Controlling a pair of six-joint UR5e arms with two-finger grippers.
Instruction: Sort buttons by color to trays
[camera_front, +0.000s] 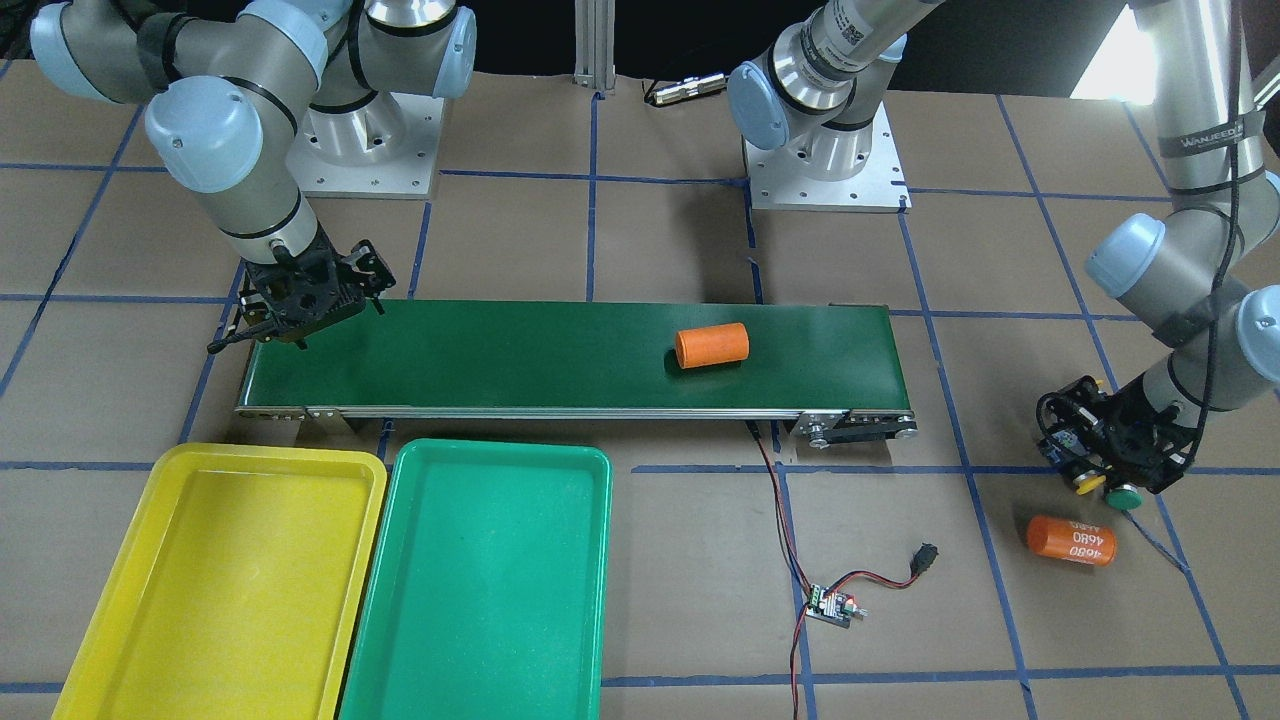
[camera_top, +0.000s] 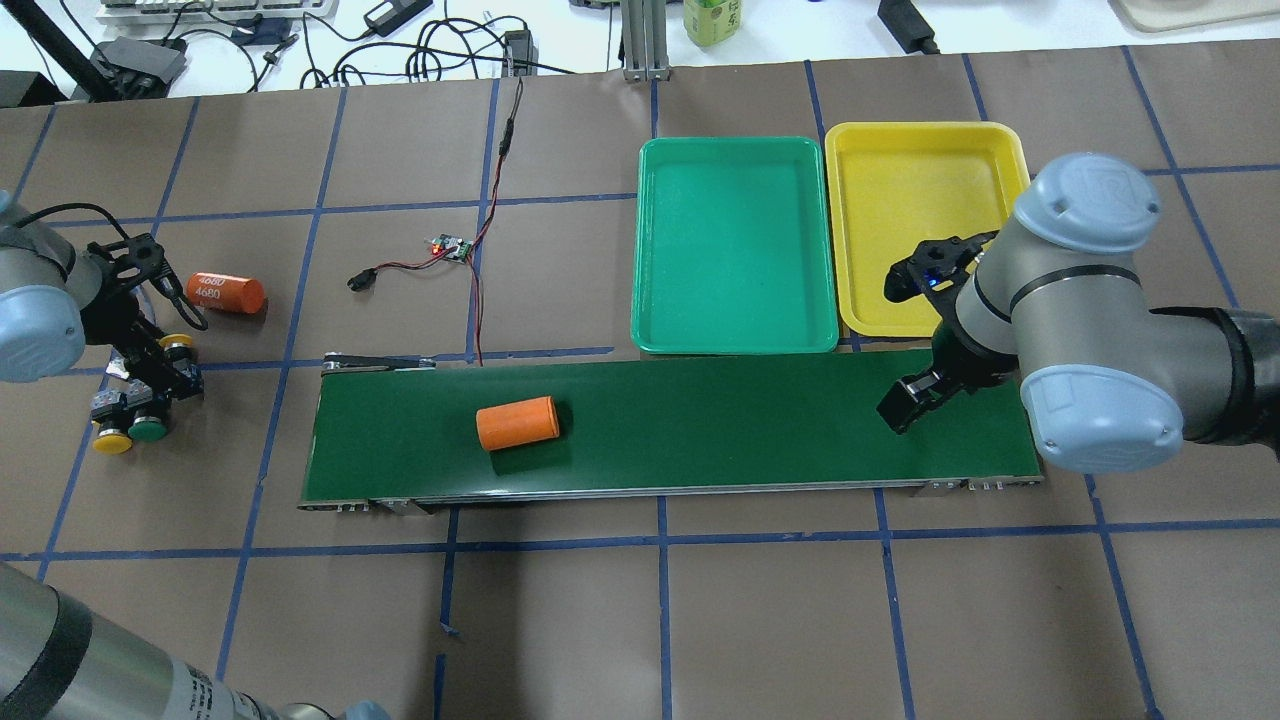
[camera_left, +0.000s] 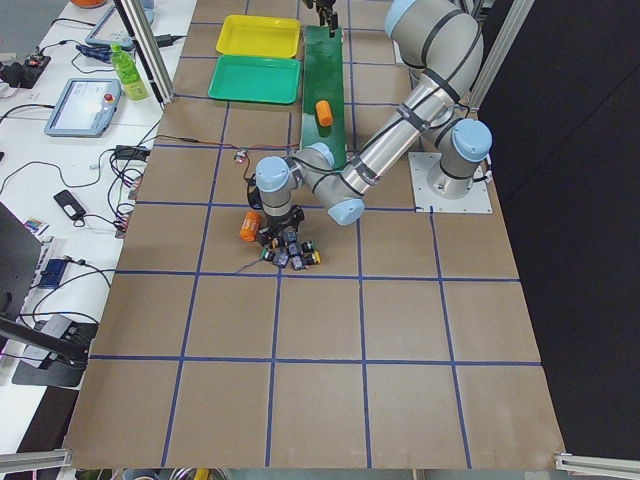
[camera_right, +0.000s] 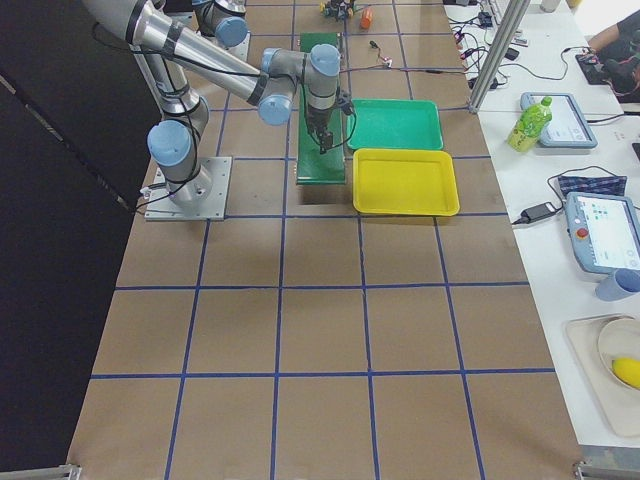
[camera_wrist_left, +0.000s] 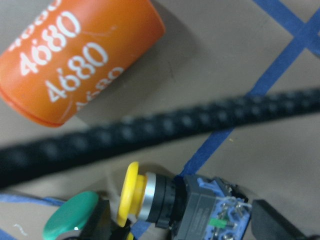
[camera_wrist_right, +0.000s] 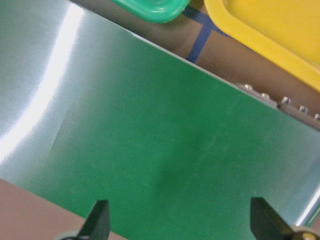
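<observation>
Your left tool (camera_front: 1105, 462), low on the right of the front view, is down on the cluster of buttons (camera_front: 1087, 484). Its wrist camera shows a yellow-capped one lying on its side with a dark finger (camera_wrist_left: 272, 225) just past its contact block, but it is not clamped. Your right tool (camera_wrist_right: 182, 222) hangs with its fingers apart and nothing between them, over the conveyor belt (camera_front: 560, 355) at upper left. The yellow tray (camera_front: 270, 452) and green tray (camera_front: 500, 446) at lower left hold no buttons, so I judge all the sorting is still to do. The tool covers much of the cluster, so you cannot count the buttons. A blurred cable (camera_wrist_left: 165, 130) crosses the wrist view, and a green cap is cut off at its bottom edge.
</observation>
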